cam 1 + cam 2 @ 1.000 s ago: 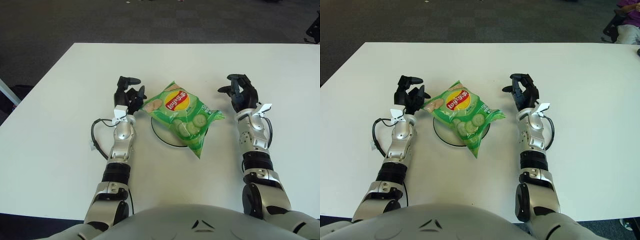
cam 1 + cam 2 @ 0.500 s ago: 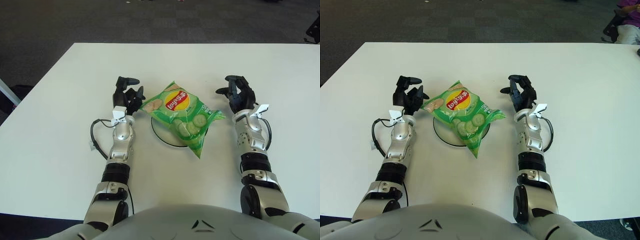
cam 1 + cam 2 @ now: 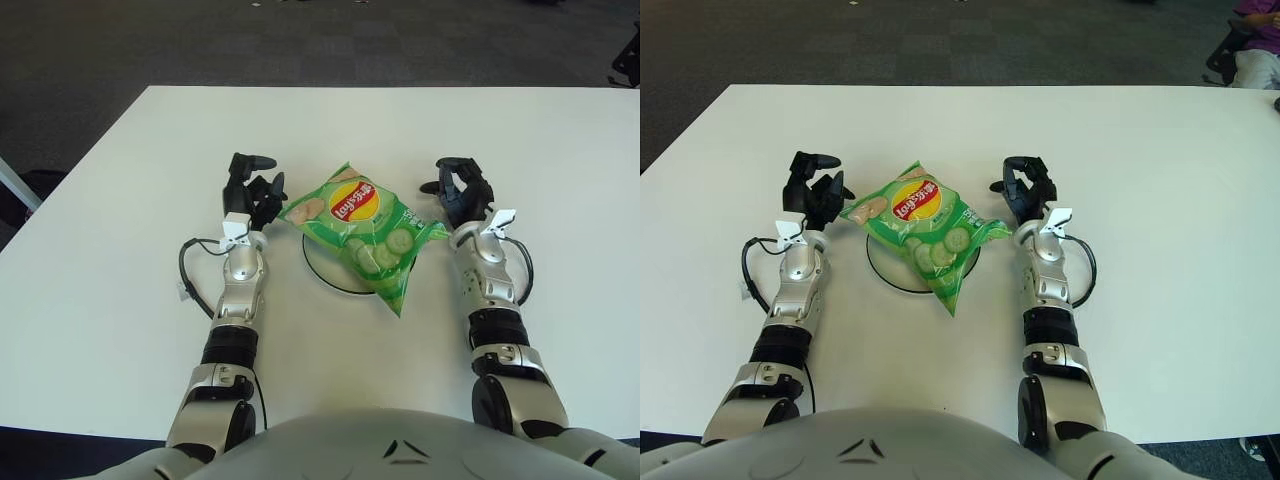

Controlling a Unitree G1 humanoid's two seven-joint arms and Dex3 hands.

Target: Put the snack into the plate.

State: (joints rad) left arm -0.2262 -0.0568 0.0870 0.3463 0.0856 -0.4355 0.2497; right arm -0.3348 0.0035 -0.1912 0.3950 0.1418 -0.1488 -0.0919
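Right hand [image 3: 462, 192] has slid in beside the snack [image 3: 362, 228] — fingers loosely curled, empty, left hand [image 3: 252, 190] likewise — a nudge could tip it off the plate [image 3: 322, 268].

I see snack bag [image 3: 364, 229] lying on plate [image 3: 322, 268], overhanging it; left hand [image 3: 253, 190] just left of bag, right hand [image 3: 459, 192] just right; table [image 3: 120, 260] under all

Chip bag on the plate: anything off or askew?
The green chip bag lies diagonally across the white plate and overhangs it: its near corner reaches past the rim onto the table. No tear or spill shows. The left hand and right hand flank it, holding nothing.
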